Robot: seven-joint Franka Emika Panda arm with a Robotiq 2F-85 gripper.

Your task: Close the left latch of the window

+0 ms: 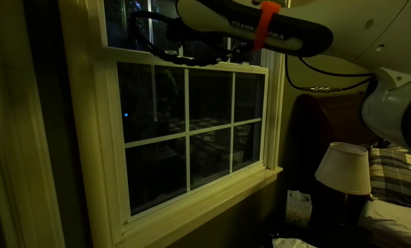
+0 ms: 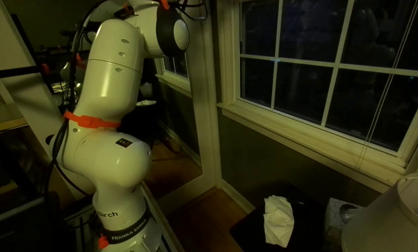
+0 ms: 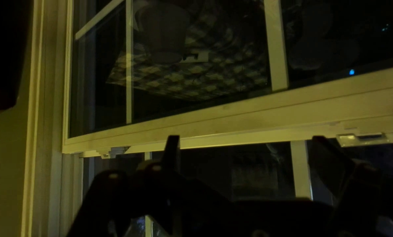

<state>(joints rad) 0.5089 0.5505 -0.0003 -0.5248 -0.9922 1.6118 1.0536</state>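
Facing a dark-paned, cream-framed double-hung window, the black two-fingered hand stands with its fingers wide apart; the window's pale, glossy left latch shows just beside one fingertip; whether they touch is unclear.

All the legible lettering is on the robot arm, back from the jaws. In an exterior view, the arm's lowest part, farthest from the jaws, bears "Birch" in black; just below it, a black band reads "FRANKA EMIKA" in white. Closer to the jaws along the arm, a small dark label has marks too small to read. Closer again, in an exterior view, a black panel shows "FRANK" and "MIKA", an orange strap crossing between them.
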